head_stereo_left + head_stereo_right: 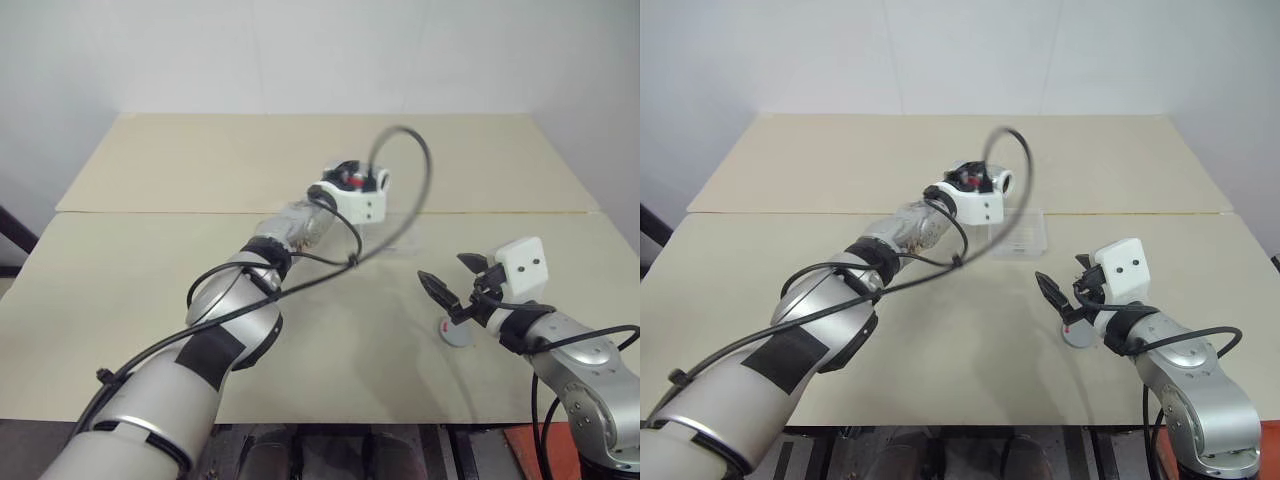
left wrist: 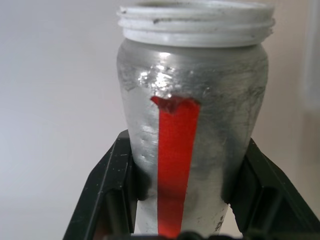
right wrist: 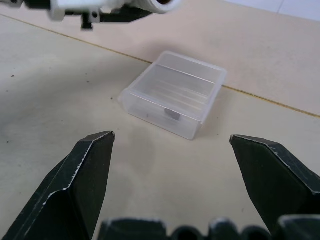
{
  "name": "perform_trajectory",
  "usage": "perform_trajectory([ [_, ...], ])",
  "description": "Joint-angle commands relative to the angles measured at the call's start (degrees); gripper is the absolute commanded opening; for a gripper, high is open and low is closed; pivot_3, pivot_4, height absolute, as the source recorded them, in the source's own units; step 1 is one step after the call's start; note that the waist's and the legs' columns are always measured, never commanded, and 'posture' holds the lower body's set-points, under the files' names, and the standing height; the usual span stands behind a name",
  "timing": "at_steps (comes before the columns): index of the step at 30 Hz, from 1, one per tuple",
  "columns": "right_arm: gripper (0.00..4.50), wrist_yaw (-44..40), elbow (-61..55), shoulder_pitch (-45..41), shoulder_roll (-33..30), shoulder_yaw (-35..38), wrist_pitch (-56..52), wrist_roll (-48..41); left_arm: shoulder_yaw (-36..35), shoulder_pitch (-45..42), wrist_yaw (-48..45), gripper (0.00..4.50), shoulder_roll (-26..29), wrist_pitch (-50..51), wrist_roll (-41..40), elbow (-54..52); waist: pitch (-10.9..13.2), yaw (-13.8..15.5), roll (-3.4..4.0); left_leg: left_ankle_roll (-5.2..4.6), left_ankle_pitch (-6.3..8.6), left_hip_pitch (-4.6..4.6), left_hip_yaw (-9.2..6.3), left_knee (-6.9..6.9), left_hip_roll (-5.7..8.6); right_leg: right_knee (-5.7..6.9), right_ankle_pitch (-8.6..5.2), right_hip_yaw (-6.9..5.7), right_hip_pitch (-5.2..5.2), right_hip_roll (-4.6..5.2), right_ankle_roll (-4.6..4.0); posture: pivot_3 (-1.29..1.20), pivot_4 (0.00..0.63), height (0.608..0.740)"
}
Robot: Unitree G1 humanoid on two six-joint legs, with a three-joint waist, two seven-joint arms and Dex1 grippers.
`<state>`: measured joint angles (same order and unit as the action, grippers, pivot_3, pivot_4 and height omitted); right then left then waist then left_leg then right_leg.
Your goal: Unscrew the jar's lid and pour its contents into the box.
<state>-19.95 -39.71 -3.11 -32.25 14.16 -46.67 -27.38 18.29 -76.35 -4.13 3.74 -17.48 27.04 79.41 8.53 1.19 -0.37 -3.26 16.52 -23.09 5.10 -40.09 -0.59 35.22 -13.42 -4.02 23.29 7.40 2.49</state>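
Silvery-grey jar (image 2: 192, 125), lid off, white threaded rim bare, clamped between both black fingers of left gripper (image 2: 192, 200), raised above table (image 1: 150, 290) near transparent box (image 3: 172, 93). Box on table, one small dark piece inside. Right gripper (image 3: 170, 165) spread wide, empty, aimed at box. Grey lid (image 1: 455, 331) flat on table beneath right gripper.
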Motion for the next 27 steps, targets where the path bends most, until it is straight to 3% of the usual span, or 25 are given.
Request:
perform_trajectory([
  [1,4.43,-0.57,-0.44,-0.37,-0.23,0.98,1.63,-0.26,-11.15,1.25,-10.75,2.02,-0.68,-0.97,-13.04,-4.44,0.0,-0.19,0.0,0.0,0.0,0.02,0.0,-0.01,0.01,0.01,0.0,0.0,-0.02,0.0,0.0,0.0,0.15,0.74],
  [5,4.43,-1.32,0.28,-0.94,-0.4,-0.27,2.02,0.25,-21.69,4.62,-23.62,2.02,-1.32,5.18,-26.51,-10.58,-0.01,-0.55,0.02,0.0,0.0,0.08,0.0,-0.07,0.0,0.07,0.0,0.0,-0.09,0.0,0.0,0.0,0.15,0.74],
  [9,4.43,-1.07,0.83,-1.38,0.44,-1.59,2.03,0.56,-26.9,14.67,-32.55,2.02,-1.46,11.3,-37.17,-25.9,-0.04,-1.05,0.07,0.01,-0.01,0.21,0.01,-0.07,-0.03,0.15,0.0,0.07,-0.14,0.0,-0.01,0.0,0.15,0.74],
  [17,4.43,-1.3,1.94,-2.06,1.5,-4.15,2.63,1.47,-24.59,34.88,-28.25,2.02,-0.56,18.94,-38.1,-53.54,-0.06,-1.41,0.09,0.09,-0.06,0.34,-0.04,-0.11,-0.13,0.37,0.02,0.17,-0.18,-0.02,-0.03,0.0,0.15,0.74],
  [27,4.43,-1.7,2.88,-2.91,1.97,-4.55,2.53,1.61,-21.34,40.62,-18.72,2.02,1.92,20.35,-31.93,-53.32,-0.06,-0.47,0.1,0.07,-0.06,0.35,-0.06,-0.17,-0.04,0.42,0.03,0.19,-0.2,-0.02,-0.06,0.0,0.15,0.74],
])
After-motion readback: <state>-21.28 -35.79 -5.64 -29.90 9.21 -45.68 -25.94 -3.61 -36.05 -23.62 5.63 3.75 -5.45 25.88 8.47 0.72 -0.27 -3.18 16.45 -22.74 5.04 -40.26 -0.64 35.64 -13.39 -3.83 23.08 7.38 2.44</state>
